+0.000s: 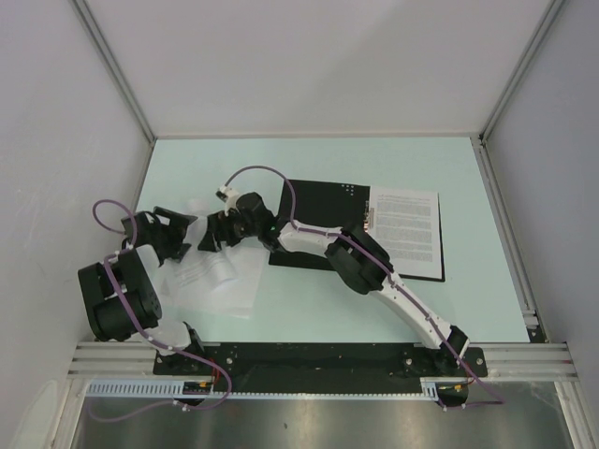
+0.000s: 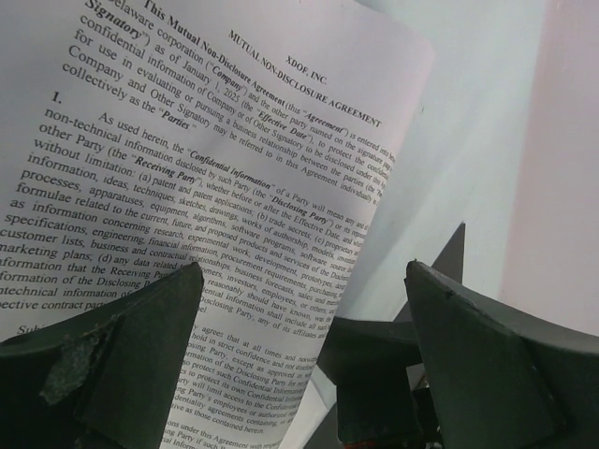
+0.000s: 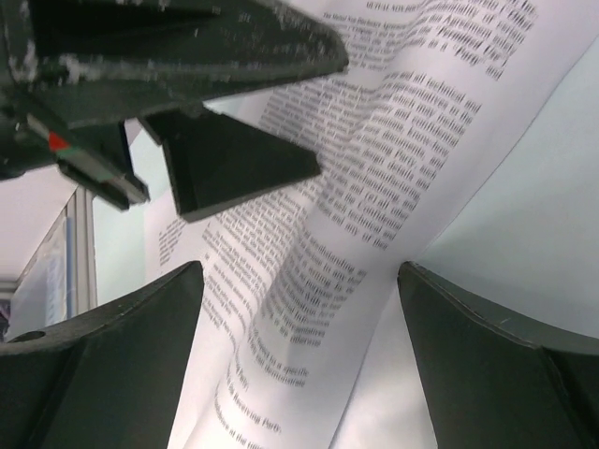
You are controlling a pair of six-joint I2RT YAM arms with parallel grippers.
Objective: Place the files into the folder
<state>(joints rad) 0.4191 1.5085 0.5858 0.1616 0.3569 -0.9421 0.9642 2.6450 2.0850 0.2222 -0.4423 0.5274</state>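
Reaching across the pale green table (image 1: 449,178) from its base at the near right, the right arm holds the right gripper (image 3: 299,267) nose to nose with the left gripper (image 2: 301,271) over the loose files (image 1: 213,276). These white sheets lie rumpled on the left side of the table, apart from the folder (image 1: 318,224). The folder lies open and flat toward the middle and right, black inside facing up, with a metal clip (image 1: 367,220) at its spine and one printed sheet (image 1: 405,227) on its right half. From the left wrist, a page (image 2: 215,178) headed "Mutual Non-Disclosure Agreement" curls up before the camera. The left gripper's jaws stand spread wide, one finger (image 2: 122,374) in front of the page's lower part and the other clear of it, clamping nothing. From the right wrist, the printed page bows upward between the right gripper's fingers (image 3: 505,365), which are likewise spread wide and not closed on it. The left gripper's dark fingertips jut in from the upper left just above the paper. Whether any fingertip touches the page cannot be told.
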